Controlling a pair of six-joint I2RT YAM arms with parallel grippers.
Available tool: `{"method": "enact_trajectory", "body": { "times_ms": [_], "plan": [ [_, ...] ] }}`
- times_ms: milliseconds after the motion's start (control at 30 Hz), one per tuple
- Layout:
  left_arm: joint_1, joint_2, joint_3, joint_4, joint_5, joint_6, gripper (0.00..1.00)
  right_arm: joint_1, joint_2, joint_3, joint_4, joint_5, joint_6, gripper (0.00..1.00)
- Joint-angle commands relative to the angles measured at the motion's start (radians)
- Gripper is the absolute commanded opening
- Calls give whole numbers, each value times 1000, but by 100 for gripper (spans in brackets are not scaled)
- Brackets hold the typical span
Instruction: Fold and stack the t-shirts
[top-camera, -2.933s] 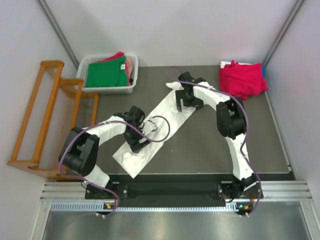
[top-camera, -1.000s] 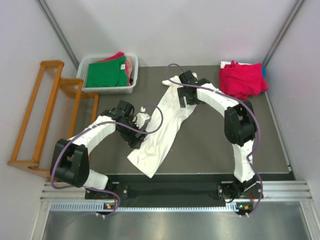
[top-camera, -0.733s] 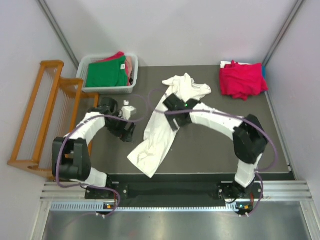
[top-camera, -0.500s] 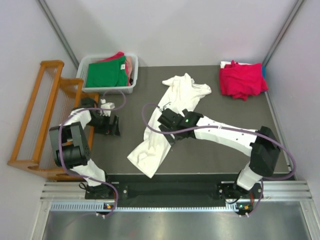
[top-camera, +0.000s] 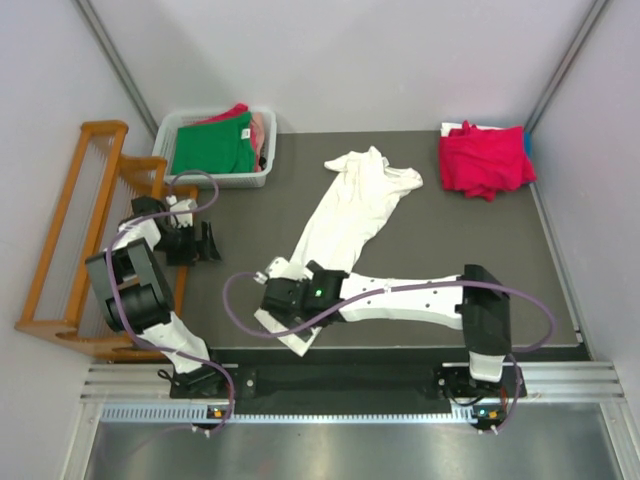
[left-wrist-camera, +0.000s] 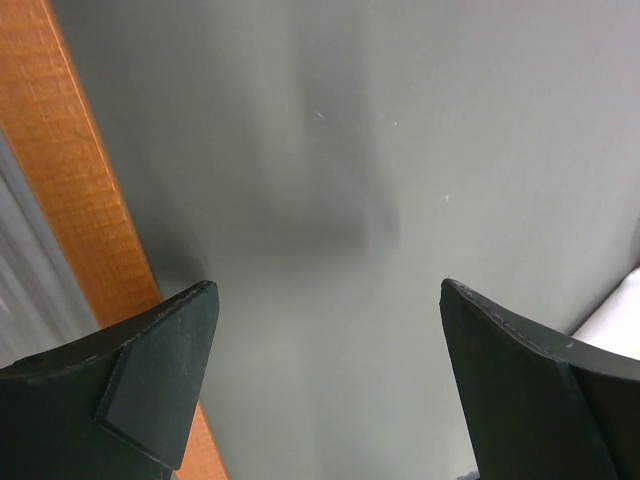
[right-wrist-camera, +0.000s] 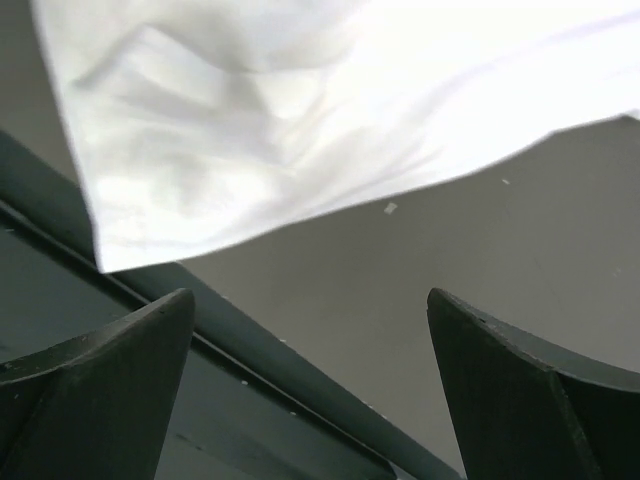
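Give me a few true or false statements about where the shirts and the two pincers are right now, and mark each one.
1. The white t-shirt lies stretched diagonally across the table. True.
2. The green t-shirt is on the table beside it. False: it lies in the white basket.
3. The left pincer and the right pincer are both open and empty. True.
4. The red t-shirts are piled at the near left corner. False: they are at the far right corner.
5. The left pincer is over the white t-shirt. False: it is over bare table next to the orange rack; the right pincer is at the shirt's near end.
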Motion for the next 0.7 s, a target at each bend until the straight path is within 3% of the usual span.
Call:
{"method": "enact_trajectory", "body": {
  "times_ms": [0, 333, 667],
  "plan": [
    [-1, 34, -1, 35, 26, -9, 96, 78, 83, 123, 4, -57, -28, 100],
    [-1, 38, 5, 38, 44, -9, 96, 126, 163, 232, -54, -145, -37, 98],
    [-1, 2, -24, 23, 69, 9, 96, 132, 174, 77, 44, -248, -45, 96]
  ]
}}
